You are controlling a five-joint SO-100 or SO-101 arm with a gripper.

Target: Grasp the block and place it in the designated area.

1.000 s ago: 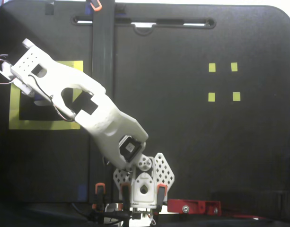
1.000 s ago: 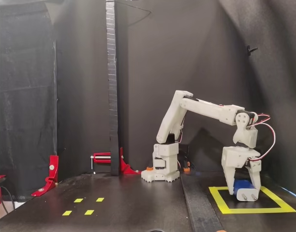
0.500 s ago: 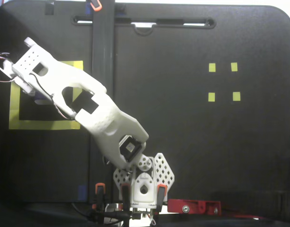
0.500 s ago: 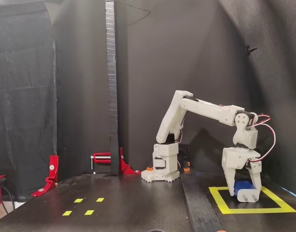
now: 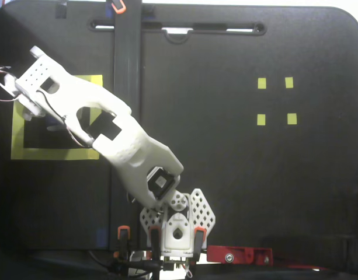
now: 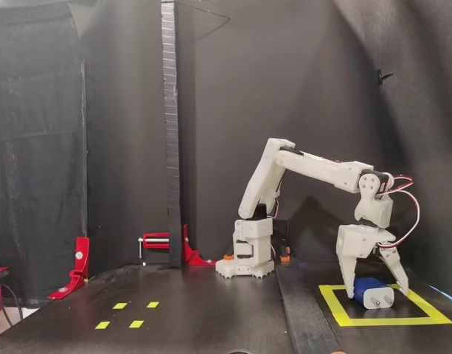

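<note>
Jaws have spread since a second ago; the block now sits free on the floor of the square. Tabletop (image 6: 196, 310) black. Arm (image 5: 132, 149) reaches from its base to the square (image 6: 336, 310), the yellow-taped area at the right in the side-on fixed view and at the left in the top-down one (image 5: 18, 153). Gripper (image 6: 376, 283) hangs low over the square, jaws wide apart, holding nothing, fingers either side of the block. Block (image 6: 370, 291) lies inside the square, within the tape border. In the top-down view the arm hides the block.
</note>
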